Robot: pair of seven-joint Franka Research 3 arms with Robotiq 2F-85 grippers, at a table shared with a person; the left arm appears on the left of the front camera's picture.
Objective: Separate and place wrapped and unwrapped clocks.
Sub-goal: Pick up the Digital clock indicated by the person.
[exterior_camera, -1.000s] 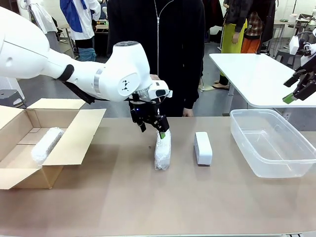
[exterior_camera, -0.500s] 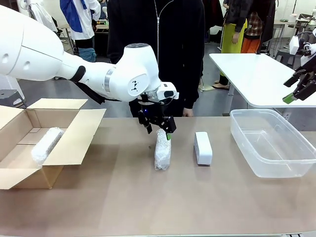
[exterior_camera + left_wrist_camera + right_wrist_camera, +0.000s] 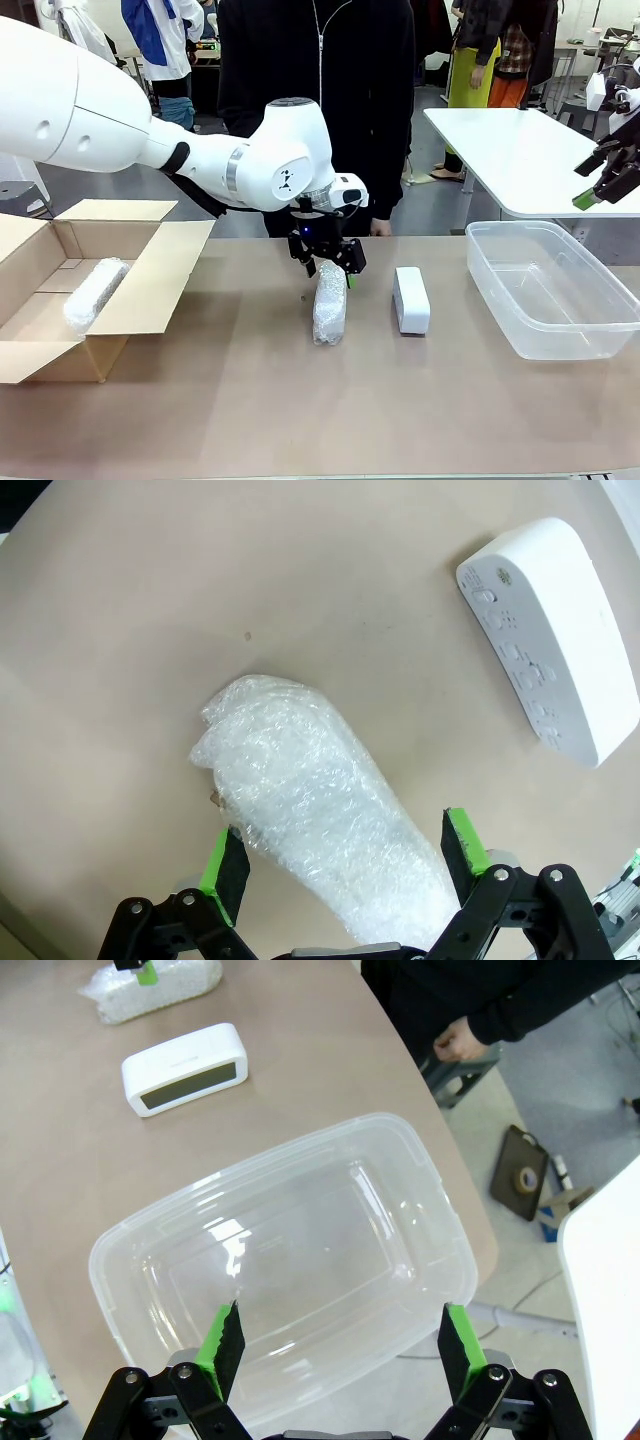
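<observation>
left end effector (image 3: pixel 343 852) | straddling wrapped clock (image 3: pixel 300 770) (jaws spread wide)

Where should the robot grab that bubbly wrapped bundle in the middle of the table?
Probably across its narrow width, coming straight down from above. The wrapped bundle lies flat and long on the table, with both long sides free. The open left gripper hangs over its far end, one finger to each side.

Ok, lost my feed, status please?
Left gripper open, jaws either side of wrapped clock, far end. Right gripper open, raised near plastic tub. Bare clock alongside, nothing blocking.
</observation>
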